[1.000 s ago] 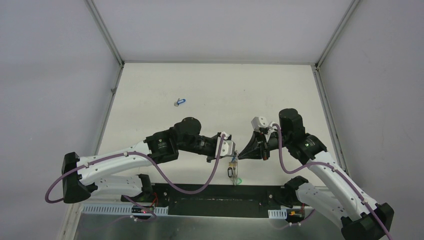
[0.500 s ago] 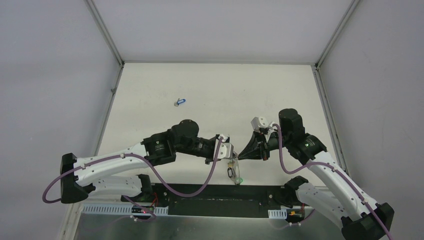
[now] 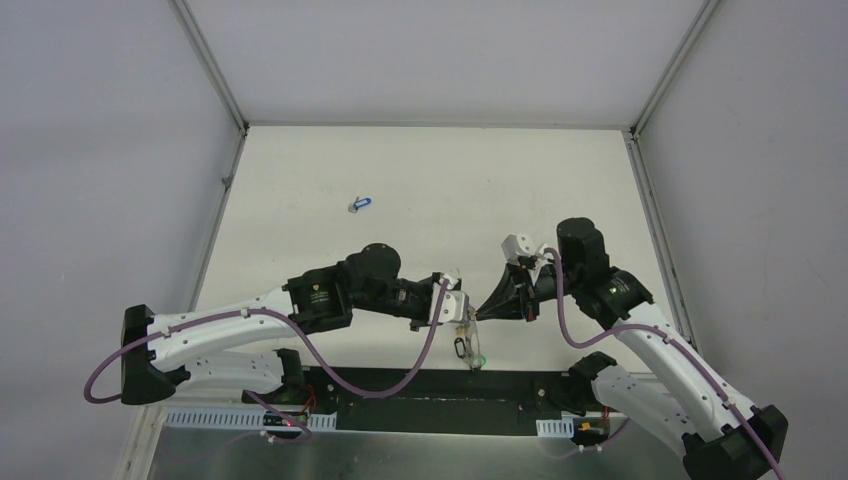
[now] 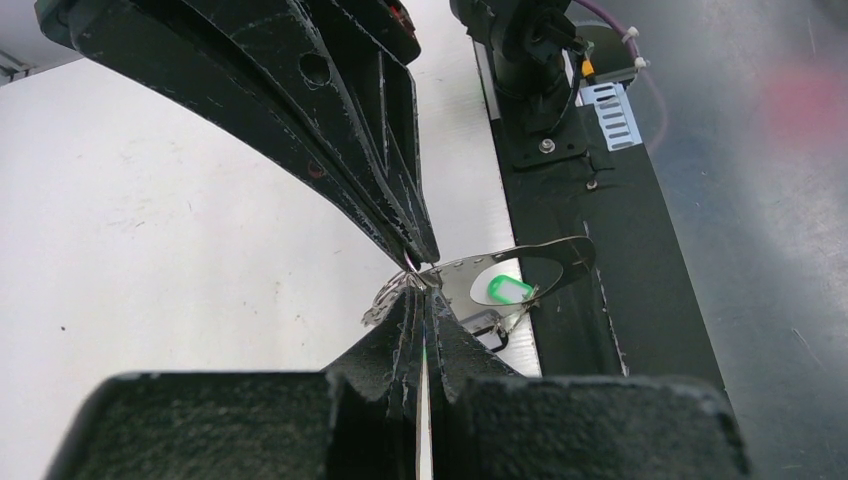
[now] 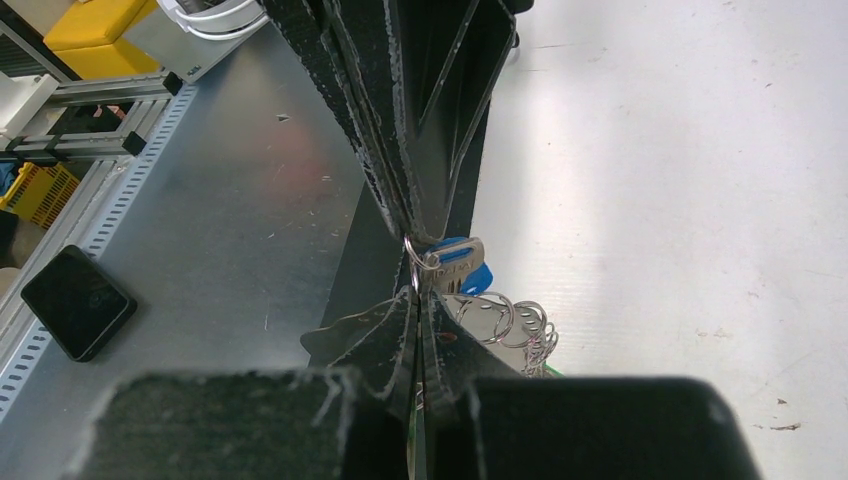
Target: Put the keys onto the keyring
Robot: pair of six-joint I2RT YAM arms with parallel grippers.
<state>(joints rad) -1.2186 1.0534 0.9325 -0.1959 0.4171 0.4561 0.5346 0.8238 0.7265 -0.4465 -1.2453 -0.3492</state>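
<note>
Grippers meet tip to tip, lower centre.
Left gripper (image 3: 464,314) and right gripper (image 3: 477,316), both squeezed together, pinch the thin dark-grey wire keyring (image 3: 460,347); green-headed silver key (image 4: 510,289) and blue-headed silver key (image 5: 462,272) dangle just beneath.

The top view looks down from above and behind the bases, over the whole table (image 3: 300,170). Each wrist view sights along its own fingers, very close — all three share the spot by the table's near edge where left gripper (image 3: 466,319) and right gripper (image 3: 480,315) meet.
</note>
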